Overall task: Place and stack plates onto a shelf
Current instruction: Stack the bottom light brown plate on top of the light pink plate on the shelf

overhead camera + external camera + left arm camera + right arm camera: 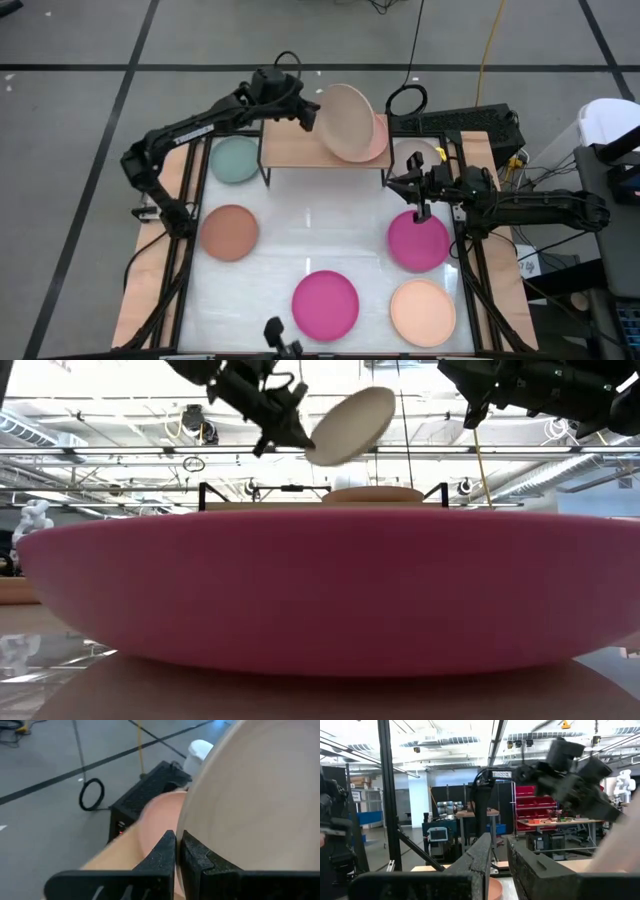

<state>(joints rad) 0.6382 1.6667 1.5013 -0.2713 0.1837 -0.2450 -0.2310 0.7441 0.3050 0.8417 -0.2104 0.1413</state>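
My left gripper (306,112) is shut on a beige plate (346,122) and holds it tilted above the right part of the light-wood shelf (300,152). A pink plate (378,145) lies flat on the shelf under it. The low view shows the beige plate (350,425) well above the pink plate (372,493). My right gripper (418,205) hangs slightly open and empty over a magenta plate (418,242) on the table's right side. Teal (235,160), terracotta (230,232), magenta (325,305) and peach (422,312) plates lie flat on the table. My left gripper pinches the beige plate's rim (186,827) between its two fingers, one on each face, at the plate's left edge. The fingers (290,430) come from the table's left. The plate is lifted clear and tilted, its free right edge (388,398) higher than the held edge.
The shelf stands at the table's far middle on thin black legs (262,165), and its left half (290,150) is bare. A black box (470,125) and cables lie beyond the far right corner. The near magenta plate (320,590) blocks most of the low view.
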